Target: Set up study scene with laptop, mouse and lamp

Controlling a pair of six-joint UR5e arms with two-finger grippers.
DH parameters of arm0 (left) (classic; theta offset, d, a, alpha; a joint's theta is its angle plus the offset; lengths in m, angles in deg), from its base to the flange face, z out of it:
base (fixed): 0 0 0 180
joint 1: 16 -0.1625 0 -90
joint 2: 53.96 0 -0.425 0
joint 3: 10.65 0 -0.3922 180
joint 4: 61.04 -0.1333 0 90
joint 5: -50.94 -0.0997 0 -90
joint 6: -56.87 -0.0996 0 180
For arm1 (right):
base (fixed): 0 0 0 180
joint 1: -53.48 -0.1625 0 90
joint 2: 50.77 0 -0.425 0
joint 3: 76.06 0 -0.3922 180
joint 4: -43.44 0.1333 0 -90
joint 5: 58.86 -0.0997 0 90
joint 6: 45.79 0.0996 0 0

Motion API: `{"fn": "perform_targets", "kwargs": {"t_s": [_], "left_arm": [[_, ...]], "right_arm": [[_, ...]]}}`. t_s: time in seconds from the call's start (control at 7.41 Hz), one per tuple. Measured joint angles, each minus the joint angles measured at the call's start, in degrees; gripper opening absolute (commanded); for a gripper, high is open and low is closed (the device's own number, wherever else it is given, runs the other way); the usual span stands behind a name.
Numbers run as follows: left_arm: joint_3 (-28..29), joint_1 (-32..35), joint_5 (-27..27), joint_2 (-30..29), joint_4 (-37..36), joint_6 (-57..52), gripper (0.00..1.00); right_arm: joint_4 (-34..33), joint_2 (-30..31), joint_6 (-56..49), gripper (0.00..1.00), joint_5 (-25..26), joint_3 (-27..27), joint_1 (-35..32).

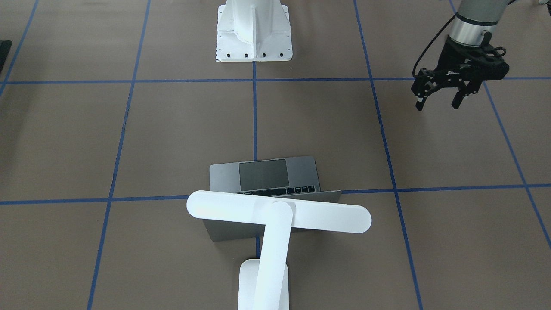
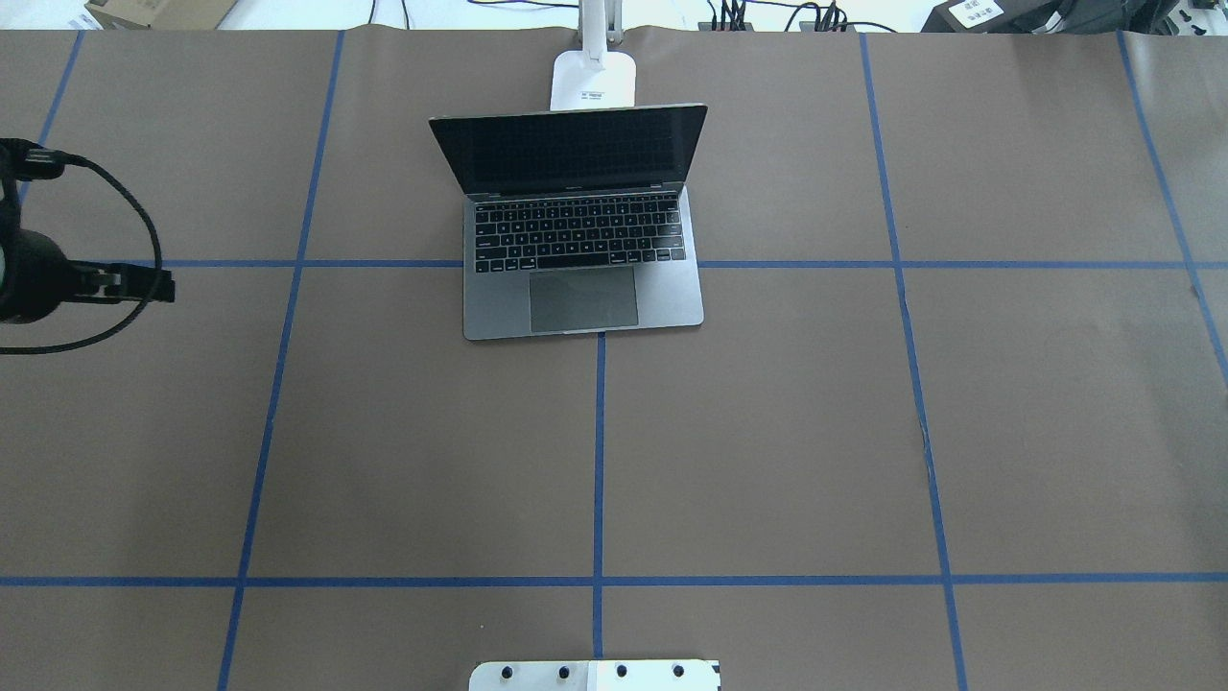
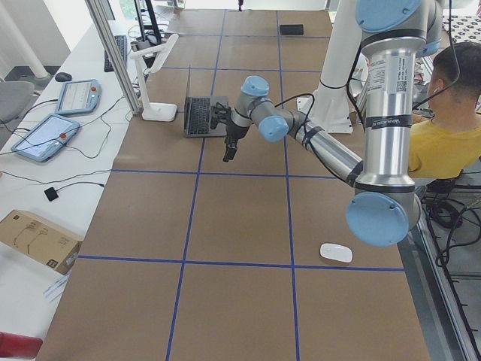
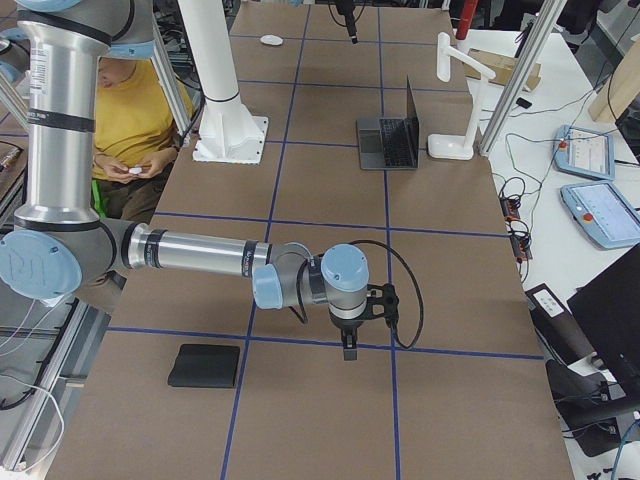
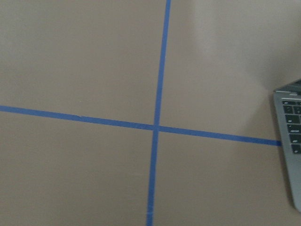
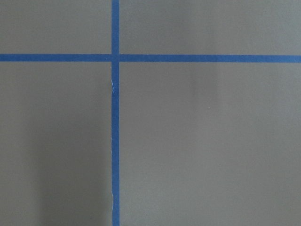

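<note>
The left claw point(image 1: 439, 103) hangs above the table point(image 2: 767, 432), fingers spread wide, gripping and touching nothing. The open laptop point(image 2: 585, 240) sits well off to its right, with the lamp point(image 2: 593, 82) just behind it. The mouse point(image 3: 336, 253) lies well apart, to the claw's left and nearer the robot. The right claw point(image 4: 347, 350) is holding nothing too, but it shows only side-on, so I cannot tell how far it is open.

Brown table point(image 2: 767, 432), blue tape grid point(image 2: 599, 461); white side desk point(image 3: 83, 162).
</note>
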Motion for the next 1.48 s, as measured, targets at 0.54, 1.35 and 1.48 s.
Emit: {"fn": "perform_targets", "kwargs": {"t_s": [0.54,1.35,1.48], "left_arm": [[13.6,28.6,23.1,5.4,-0.1,-39.1,1.0],[23.6,38.4,27.3,6.6,-0.1,-52.4,1.0],[24.0,38.4,27.4,6.6,-0.2,-52.3,1.0]], "right_arm": [[0.2,6.4,-0.7,1.0,-1.8,-4.1,-0.1],[-0.3,8.2,-25.9,1.0,-9.8,3.7,-9.8],[-0.2,7.4,-17.8,1.0,-12.1,3.8,-10.8]]}}
